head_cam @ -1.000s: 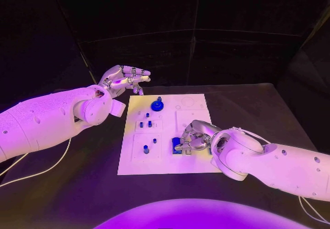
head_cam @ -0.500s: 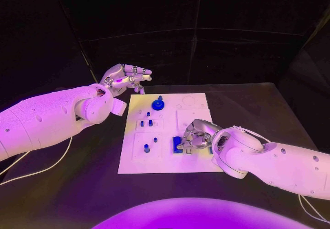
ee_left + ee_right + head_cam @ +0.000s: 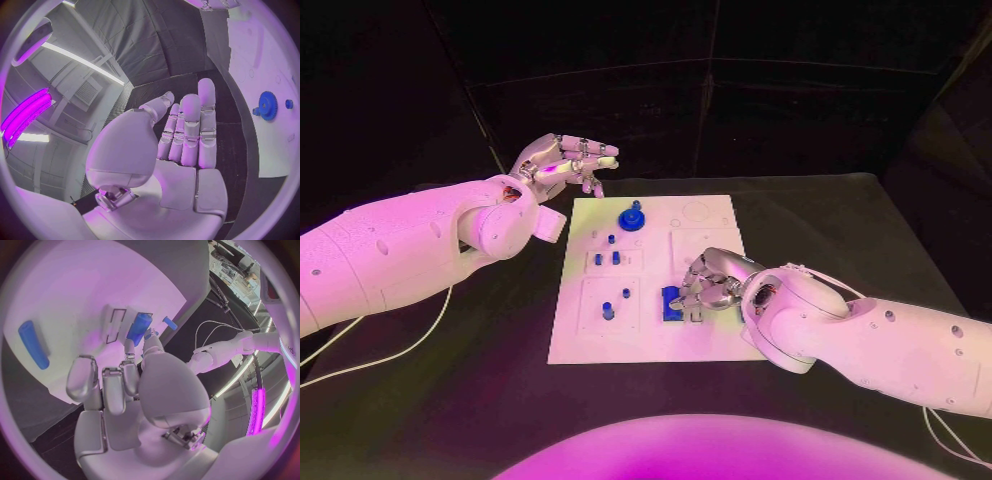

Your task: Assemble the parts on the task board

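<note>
The white task board point(image 3: 704, 345) lies in the middle of the black table. My right hand point(image 3: 710, 283) rests low over the board's near right part. Its thumb and a finger pinch a blue block part point(image 3: 139, 328) point(image 3: 671, 303) beside a rectangular slot point(image 3: 115, 322). My left hand point(image 3: 568, 163) point(image 3: 187, 145) hovers above the table off the board's far left corner, fingers stretched out and holding nothing. A blue gear part point(image 3: 632, 220) point(image 3: 268, 105) stands at the board's far end.
Several small blue pegs point(image 3: 606, 258) stand in the board's left column, with another point(image 3: 607, 313) nearer me. A long blue bar point(image 3: 32, 344) lies on the board away from the right hand's fingers. Bare black table point(image 3: 848, 220) surrounds the board.
The left hand has stayed still and its fingers have kept their pose. The right hand has stayed on the blue block, barely shifting.
</note>
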`<action>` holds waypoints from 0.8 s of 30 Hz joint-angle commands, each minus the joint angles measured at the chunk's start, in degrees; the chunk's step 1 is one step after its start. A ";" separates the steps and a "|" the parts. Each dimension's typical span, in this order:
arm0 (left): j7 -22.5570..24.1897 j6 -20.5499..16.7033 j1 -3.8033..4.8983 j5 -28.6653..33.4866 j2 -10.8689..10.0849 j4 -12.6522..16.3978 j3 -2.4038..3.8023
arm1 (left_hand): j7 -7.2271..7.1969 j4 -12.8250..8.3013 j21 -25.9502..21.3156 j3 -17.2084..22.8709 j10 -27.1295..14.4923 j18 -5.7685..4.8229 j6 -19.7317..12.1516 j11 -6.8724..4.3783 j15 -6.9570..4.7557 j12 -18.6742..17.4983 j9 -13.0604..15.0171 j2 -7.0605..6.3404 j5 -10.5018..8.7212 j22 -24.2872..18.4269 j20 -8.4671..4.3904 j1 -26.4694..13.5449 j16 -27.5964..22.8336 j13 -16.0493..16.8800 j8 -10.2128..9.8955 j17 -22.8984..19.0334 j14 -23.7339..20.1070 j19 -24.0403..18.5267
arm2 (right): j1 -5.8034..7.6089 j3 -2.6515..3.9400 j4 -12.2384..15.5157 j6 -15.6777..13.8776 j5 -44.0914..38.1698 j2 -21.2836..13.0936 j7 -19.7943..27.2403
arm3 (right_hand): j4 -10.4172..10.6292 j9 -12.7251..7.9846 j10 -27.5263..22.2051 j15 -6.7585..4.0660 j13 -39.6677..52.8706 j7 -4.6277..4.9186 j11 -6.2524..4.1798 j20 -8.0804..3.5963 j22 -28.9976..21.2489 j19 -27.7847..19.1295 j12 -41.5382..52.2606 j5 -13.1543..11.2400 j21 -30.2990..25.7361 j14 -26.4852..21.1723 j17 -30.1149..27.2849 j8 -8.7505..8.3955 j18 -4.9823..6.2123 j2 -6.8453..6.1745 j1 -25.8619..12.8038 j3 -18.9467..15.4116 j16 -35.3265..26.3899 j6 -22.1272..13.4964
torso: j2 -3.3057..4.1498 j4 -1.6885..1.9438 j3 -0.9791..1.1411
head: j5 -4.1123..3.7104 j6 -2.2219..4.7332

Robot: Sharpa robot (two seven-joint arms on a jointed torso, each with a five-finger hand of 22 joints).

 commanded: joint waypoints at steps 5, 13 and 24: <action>0.24 0.48 0.09 0.20 -0.19 0.08 0.03 | 0.14 -0.06 -0.32 -0.07 -0.26 0.81 -0.15 -0.01 0.15 0.17 -0.02 0.53 0.07 -0.08 0.29 -0.22 0.30 -0.05 0.15 -0.05 -0.40 -0.24 | 0.16 0.07 3.36 -4.47 0.25 -4.00 1.48 | 1.12 -0.09 -0.50 0.03 -0.78 0.62 0.15 -0.34 -0.91 -0.49 -1.09 3.20 -0.26 3.87 3.75 -0.75 -0.76 0.51 -2.85 -1.82 -0.38 -0.88 | -0.08 -0.09 -0.06 | -0.27 0.33; 0.17 0.24 0.12 0.20 -0.64 0.39 0.03 | 0.14 -0.06 -0.32 -0.07 -0.26 0.81 -0.15 -0.01 0.15 0.17 -0.02 0.53 0.07 -0.08 0.29 -0.22 0.30 -0.05 0.15 -0.05 -0.40 -0.24 | 1.49 0.10 5.27 -2.01 2.11 -11.78 0.35 | 1.37 -0.27 -0.72 0.13 -1.09 0.72 0.23 -0.16 -1.42 -0.80 -1.52 4.93 -0.58 3.74 3.24 -1.51 -0.66 1.27 -2.72 -2.10 -0.69 -1.14 | -0.08 -0.26 -0.16 | -1.10 0.65; 0.29 0.25 0.15 0.20 -0.64 0.60 0.02 | 0.14 -0.06 -0.32 -0.07 -0.26 0.81 -0.15 -0.01 0.15 0.17 -0.02 0.53 0.07 -0.08 0.29 -0.22 0.30 -0.05 0.15 -0.05 -0.40 -0.24 | 1.63 0.06 3.62 -0.09 -1.82 -14.57 0.10 | 0.89 -0.77 -1.16 0.25 -1.81 0.91 0.37 -0.04 -2.07 -1.17 -2.44 6.04 -0.99 3.65 2.92 -2.99 -0.55 1.06 -1.52 -2.73 -0.97 -0.63 | -0.14 -0.32 -0.05 | -2.11 0.91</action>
